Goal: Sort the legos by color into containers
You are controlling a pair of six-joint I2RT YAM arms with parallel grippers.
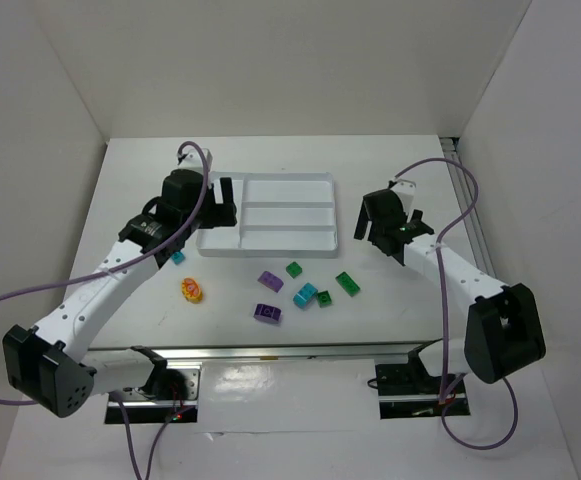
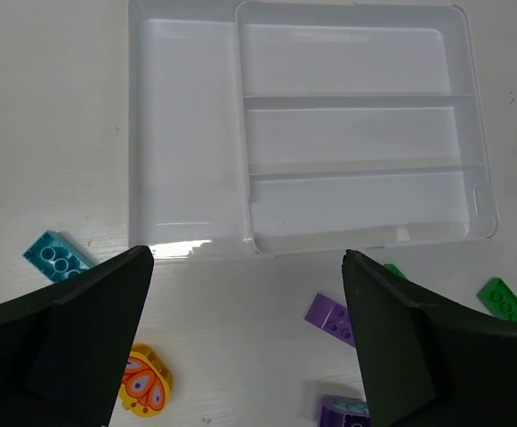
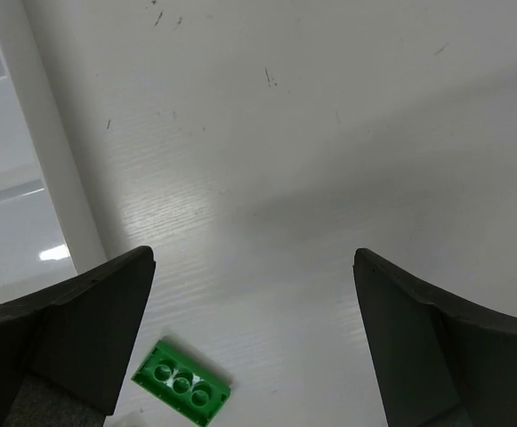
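The white tray [image 1: 270, 237] lies at the back middle, and all its sections are empty; it also shows in the left wrist view [image 2: 187, 133]. The legos lie loose on the table in front of it: a cyan brick [image 1: 178, 257], a rounded orange-yellow piece [image 1: 191, 290], two purple bricks [image 1: 270, 279] [image 1: 266, 313], a second cyan brick [image 1: 305, 294] and three green bricks [image 1: 294, 269] [image 1: 324, 298] [image 1: 347, 283]. My left gripper [image 1: 225, 203] is open and empty over the tray's near left corner. My right gripper [image 1: 402, 236] is open and empty, to the right of the tray.
White walls close in the table on three sides. A metal rail [image 1: 270, 352] runs along the near edge. The left wrist view shows the cyan brick [image 2: 56, 255], the orange piece [image 2: 145, 384] and a purple brick [image 2: 332, 316]. The right wrist view shows a green brick [image 3: 181, 384].
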